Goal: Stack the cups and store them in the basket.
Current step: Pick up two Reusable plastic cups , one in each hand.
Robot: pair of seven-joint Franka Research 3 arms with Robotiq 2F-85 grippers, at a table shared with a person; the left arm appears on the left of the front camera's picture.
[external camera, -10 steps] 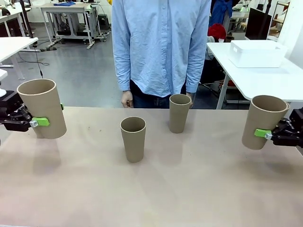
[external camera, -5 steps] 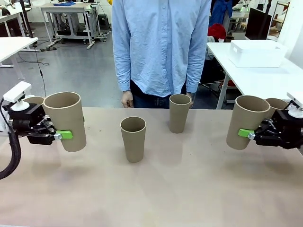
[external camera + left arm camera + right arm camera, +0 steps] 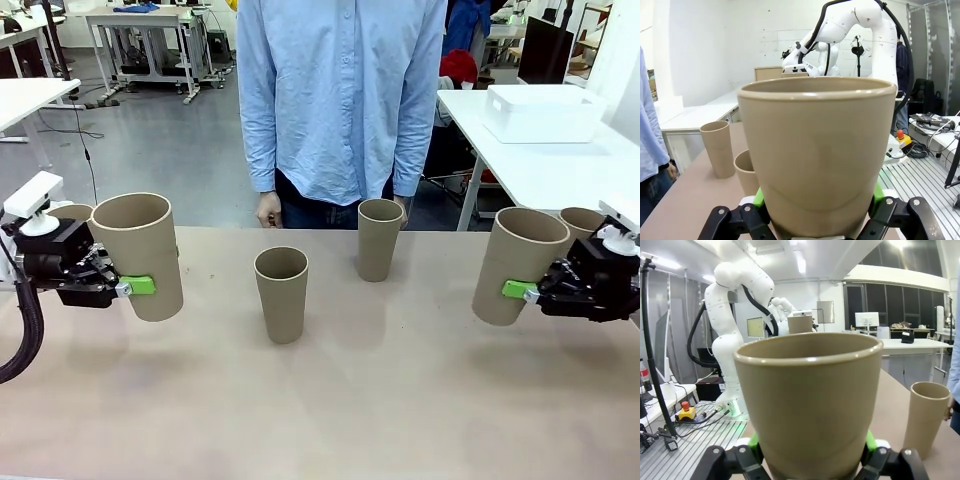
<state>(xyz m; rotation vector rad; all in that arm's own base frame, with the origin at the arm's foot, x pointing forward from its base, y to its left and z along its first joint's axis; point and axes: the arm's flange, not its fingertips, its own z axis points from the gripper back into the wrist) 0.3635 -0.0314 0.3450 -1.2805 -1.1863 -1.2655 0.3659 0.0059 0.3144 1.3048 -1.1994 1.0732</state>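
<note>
Two tan cups stand upright mid-table: one nearer me [image 3: 281,293], one farther back [image 3: 379,238]. My left gripper [image 3: 145,283] is shut on a third cup [image 3: 140,250], held above the table's left side and tilted slightly; in the left wrist view this cup [image 3: 815,150] sits between the green pads [image 3: 758,196]. My right gripper [image 3: 515,288] is shut on another cup [image 3: 510,262] over the right side, seen close in the right wrist view [image 3: 810,405]. More cups stand behind each gripper, left [image 3: 72,212] and right [image 3: 582,222]. The white basket [image 3: 543,112] sits on a side table at the back right.
A person in a light blue shirt [image 3: 340,100] stands at the far edge, hands down by the table. The near half of the tabletop [image 3: 330,410] is bare. Other tables and equipment fill the room behind.
Both arms have come inward from the table's sides, each carrying its cup. Over the last half second the right cup has shifted slightly further left; the left one has held still.
</note>
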